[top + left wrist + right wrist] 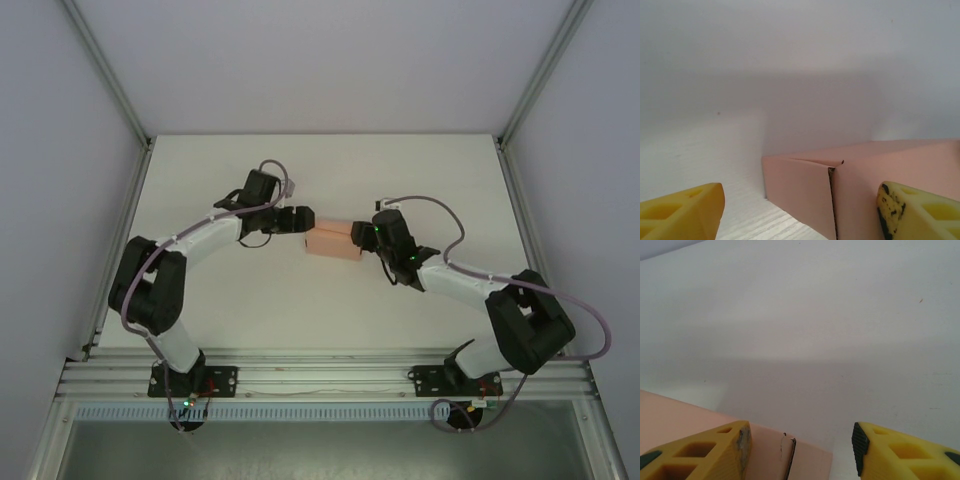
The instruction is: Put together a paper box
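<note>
Now the left gripper [303, 219] and the right gripper [362, 236] are flanking the paper box [330, 241] in the middle of the white surface [420, 180].

From above, the salmon-pink box is lying as a folded-up little block, with one gripper sitting at each end of it. On the left wrist camera, the left gripper's jaws are standing wide apart and gripping nothing. One yellow finger [680, 212] is hovering over bare surface, and the other [920, 212] is showing in front of the box's long face, while a corner seam [832, 200] is gaping slightly between them. On the right wrist camera, the right gripper's jaws are also standing apart and unclamped. The box end is lying low beside one finger [705, 450], while the other finger [905, 452] is staying clear of it.
</note>
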`<state>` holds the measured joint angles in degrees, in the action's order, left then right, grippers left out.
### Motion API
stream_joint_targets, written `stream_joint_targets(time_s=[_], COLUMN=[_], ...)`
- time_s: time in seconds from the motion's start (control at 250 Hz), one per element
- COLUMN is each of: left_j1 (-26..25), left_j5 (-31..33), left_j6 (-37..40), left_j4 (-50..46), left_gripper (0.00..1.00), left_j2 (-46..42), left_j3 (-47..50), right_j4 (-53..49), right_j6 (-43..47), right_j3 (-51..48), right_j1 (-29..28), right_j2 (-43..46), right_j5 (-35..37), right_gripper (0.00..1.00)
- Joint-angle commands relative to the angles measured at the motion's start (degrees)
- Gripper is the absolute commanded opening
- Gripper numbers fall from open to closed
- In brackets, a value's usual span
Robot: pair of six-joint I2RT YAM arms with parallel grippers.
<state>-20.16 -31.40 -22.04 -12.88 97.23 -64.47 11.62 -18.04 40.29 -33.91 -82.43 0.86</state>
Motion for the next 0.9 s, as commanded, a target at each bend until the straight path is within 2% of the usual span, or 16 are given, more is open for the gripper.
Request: stream_joint_targets(time_s=[0.0,0.124,0.236,0.316,0.432,0.532,0.576,0.624,0.787,0.895], left_j1=[0.50,1.70,2.30,2.28,2.25,2.36,2.37,2.37,2.32,2.15], left_j5=[-6.36,-9.16,-9.90,-10.28,-10.86,-10.74,-10.78,-10.69,-10.29,-7.31], left_j6=[-0.70,-3.35,-4.67,-5.39,-5.64,-5.62,-5.76,-5.67,-5.23,-1.52], left_j4=[4.52,9.54,12.10,14.24,18.12,20.60,21.23,22.02,23.84,23.30], left_gripper=[0.74,0.65,0.52,0.47,0.39,0.38,0.37,0.31,0.25,0.15], left_j2=[0.31,1.27,2.67,3.03,2.83,3.36,3.58,3.66,3.14,2.70], left_j3=[2.71,7.92,11.59,14.23,17.79,19.86,20.32,20.95,22.87,24.32], right_j4=[-11.10,-9.95,-6.07,-2.55,2.71,6.49,9.18,13.05,17.72,20.19], right_j6=[0.18,-0.72,-1.03,-0.85,-0.15,0.11,0.18,0.38,1.88,1.74], right_j3=[-3.73,-5.05,-8.21,-10.84,-14.21,-16.10,-17.33,-19.23,-21.31,-22.23], right_j1=[0.07,0.26,0.75,1.23,1.90,2.09,2.08,2.09,2.04,2.09], right_j2=[-4.20,-4.76,-4.48,-4.67,-6.29,-8.59,-9.50,-10.18,-11.17,-10.93], right_j5=[0.81,0.19,-2.14,-4.07,-7.03,-7.40,-7.59,-8.15,-9.65,-9.42], right_gripper=[0.56,0.55,0.55,0.54,0.48,0.45,0.43,0.39,0.13,0.07])
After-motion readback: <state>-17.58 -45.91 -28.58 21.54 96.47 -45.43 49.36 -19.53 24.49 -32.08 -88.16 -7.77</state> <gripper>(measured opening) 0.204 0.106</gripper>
